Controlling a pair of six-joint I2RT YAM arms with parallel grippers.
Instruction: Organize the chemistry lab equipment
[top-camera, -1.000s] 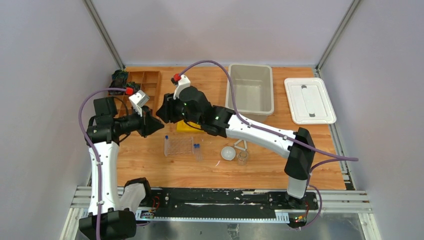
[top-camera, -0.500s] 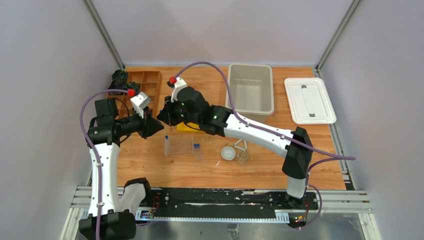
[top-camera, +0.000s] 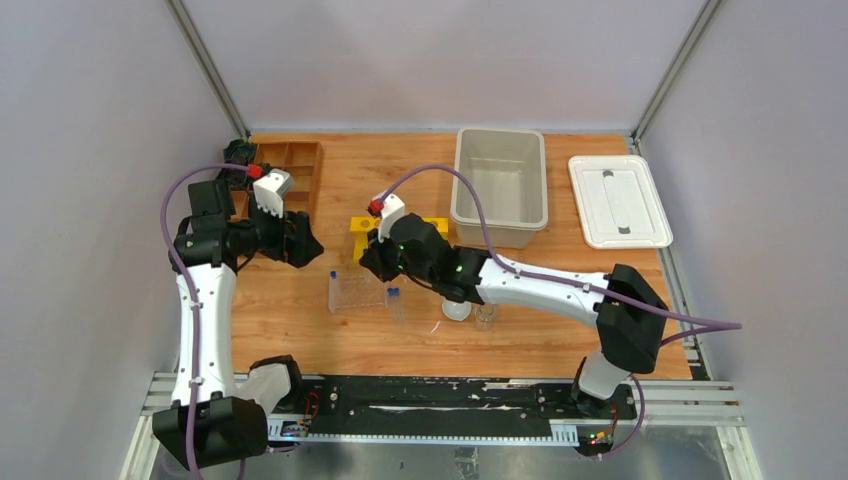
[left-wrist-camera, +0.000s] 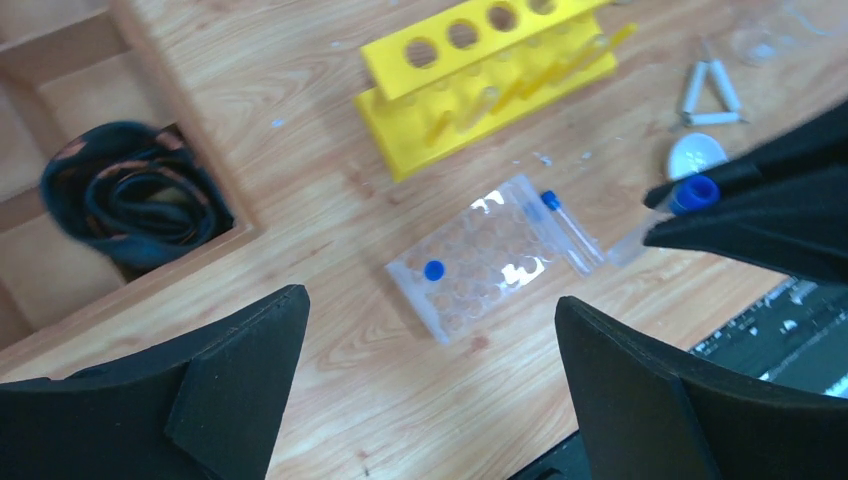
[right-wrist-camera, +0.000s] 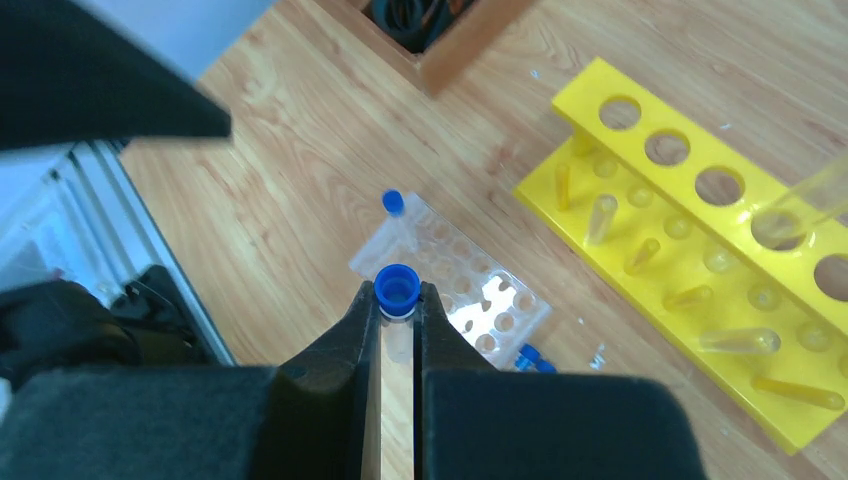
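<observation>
Right arm loading a tube into the rack.
Top view: my right gripper hangs just over the far edge of the clear plastic rack, and my left gripper sits off to that hand's left. Left wrist: its jaws stand wide apart and empty, and below them the rack has one seated tube and two loose tubes lying against its side. Right wrist: the gripper is clamped on an upright blue-capped tube, with the rack directly below. Next, I reckon, I centre it over a free well, lower it straight and release.
</observation>
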